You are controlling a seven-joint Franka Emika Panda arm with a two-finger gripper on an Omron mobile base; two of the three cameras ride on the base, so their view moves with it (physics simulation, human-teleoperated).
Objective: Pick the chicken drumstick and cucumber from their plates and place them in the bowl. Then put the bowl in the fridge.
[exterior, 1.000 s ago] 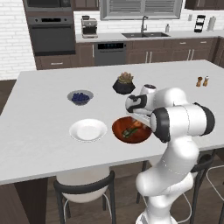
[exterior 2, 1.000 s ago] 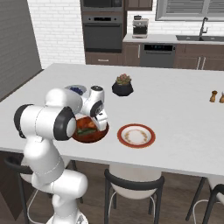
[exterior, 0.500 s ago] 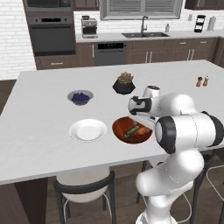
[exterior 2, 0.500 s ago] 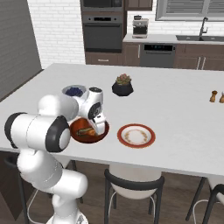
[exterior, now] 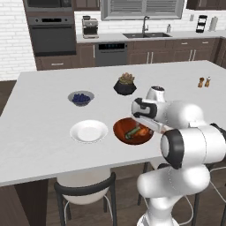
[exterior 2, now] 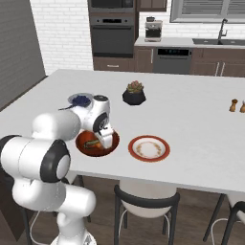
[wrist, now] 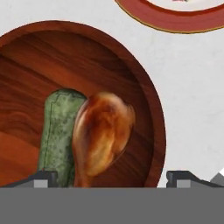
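Observation:
The reddish-brown bowl [exterior: 120,128] [exterior 2: 95,154] [wrist: 65,57] sits near the counter's front edge. In it the green cucumber [exterior: 130,133] [wrist: 59,131] and the golden-brown chicken drumstick [exterior: 142,131] [wrist: 103,131] lie side by side, touching. My gripper [exterior: 148,126] [exterior 2: 106,139] [wrist: 113,178] hovers just over the bowl's right half, open, its fingertips [wrist: 43,177] wide apart on either side of the food and gripping nothing. The plain white plate [exterior: 89,131] lies left of the bowl, the red-rimmed plate [exterior 2: 149,148] [wrist: 175,17] right of it. I cannot tell whether the tall grey panel [exterior 2: 19,48] at far left is the fridge.
Behind the bowl stand a small grey bowl of blueberries [exterior: 81,97] [exterior 2: 80,100] and a black faceted pot [exterior: 125,84] [exterior 2: 134,94]. Two small shakers [exterior: 204,82] [exterior 2: 234,105] stand far right. Stools are tucked under the counter's front edge [exterior: 86,190].
The arm's elbow has dropped lower and back toward the base while the hand stayed over the bowl. The drumstick now lies free in the bowl beside the cucumber.

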